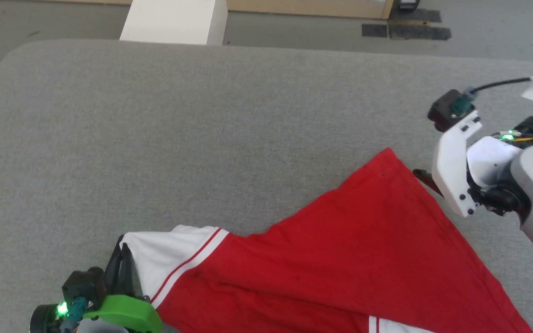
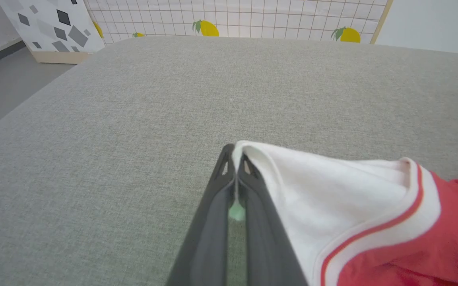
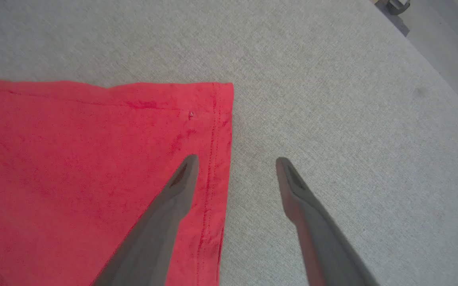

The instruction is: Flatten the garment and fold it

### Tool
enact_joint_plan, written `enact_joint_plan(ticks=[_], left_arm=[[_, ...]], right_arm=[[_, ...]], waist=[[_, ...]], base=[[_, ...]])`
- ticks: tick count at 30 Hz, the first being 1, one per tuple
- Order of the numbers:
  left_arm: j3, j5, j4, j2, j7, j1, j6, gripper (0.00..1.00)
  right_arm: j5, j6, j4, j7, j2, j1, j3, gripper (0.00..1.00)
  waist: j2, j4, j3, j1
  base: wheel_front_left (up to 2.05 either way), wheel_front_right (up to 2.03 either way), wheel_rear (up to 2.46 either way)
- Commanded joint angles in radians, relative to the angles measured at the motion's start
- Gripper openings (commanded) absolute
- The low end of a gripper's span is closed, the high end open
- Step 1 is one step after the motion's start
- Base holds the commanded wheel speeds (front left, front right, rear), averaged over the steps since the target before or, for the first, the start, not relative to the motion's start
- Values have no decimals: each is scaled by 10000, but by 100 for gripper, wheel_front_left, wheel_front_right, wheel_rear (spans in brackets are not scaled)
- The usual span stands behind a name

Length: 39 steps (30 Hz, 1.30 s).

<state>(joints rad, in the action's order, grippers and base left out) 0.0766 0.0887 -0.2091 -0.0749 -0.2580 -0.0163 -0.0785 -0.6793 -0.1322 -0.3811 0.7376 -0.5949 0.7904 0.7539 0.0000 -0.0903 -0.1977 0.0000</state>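
Flattening is in hand: the shirt (image 1: 340,259) lies on the grey surface (image 1: 201,115), its white sleeve (image 2: 332,186) clamped in the closed left pincer (image 2: 235,153). The right pincer (image 3: 237,160) is spread open astride the hem (image 3: 218,131), gripping nothing. Next, sleeve and hem likely need drawing apart; bare surface is available beyond both.

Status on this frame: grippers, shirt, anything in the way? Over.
Left gripper shut on white sleeve. Right gripper open at red hem edge. Shirt partly spread on grey padded surface. No obstruction seen.

red garment (image 1: 340,259), white red-striped sleeve (image 1: 164,254); grey surface (image 1: 201,115).
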Motion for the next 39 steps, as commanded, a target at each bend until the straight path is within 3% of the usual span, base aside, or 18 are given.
enact_joint_plan(ticks=[1, 8, 16, 22, 23, 24, 33, 39], left_arm=[[-67, -48, 35, 45, -38, 237, -32, 0], [-365, 20, 49, 151, -38, 707, -30, 0], [-617, 134, -17, 216, -38, 1013, 70, 0], [-632, 177, -65, 231, -38, 1053, 162, 0], [-615, 183, -62, 232, -38, 1045, 177, 0], [-600, 184, -58, 233, -38, 1035, 184, 0], [-349, 76, -102, 225, -38, 846, 184, 0], [-135, -70, -91, 51, -38, 577, 171, 0]], right_arm=[[18, 15, -190, 253, -29, 434, 399, 100], [-334, 15, -1207, 956, 121, 1907, 1888, 100], [-837, 15, -2271, 603, 565, 2400, 2984, 100], [-1275, 15, -2668, 333, 518, 2369, 3866, 100], [-1356, 15, -2706, 241, 517, 2402, 3976, 38], [-1443, 15, -2734, 144, 520, 2429, 4032, 0], [-1973, 15, -2480, -1410, 550, 2799, 4565, 0], [-1989, 15, -2167, -3715, 481, 2811, 4553, 0]], waist=[[0, -326, -395, 0], [0, -735, -1071, 0], [0, -1033, -1509, 0], [0, -993, -1539, 0], [0, -961, -1530, 0], [0, -932, -1523, 0], [0, -528, -1104, 0], [0, -130, -358, 0]], base=[[0, 0, 0], [0, 0, 0], [0, 0, 0], [0, 0, 0], [0, 0, 0], [0, 0, 0], [0, 0, 0], [0, 0, 0]])
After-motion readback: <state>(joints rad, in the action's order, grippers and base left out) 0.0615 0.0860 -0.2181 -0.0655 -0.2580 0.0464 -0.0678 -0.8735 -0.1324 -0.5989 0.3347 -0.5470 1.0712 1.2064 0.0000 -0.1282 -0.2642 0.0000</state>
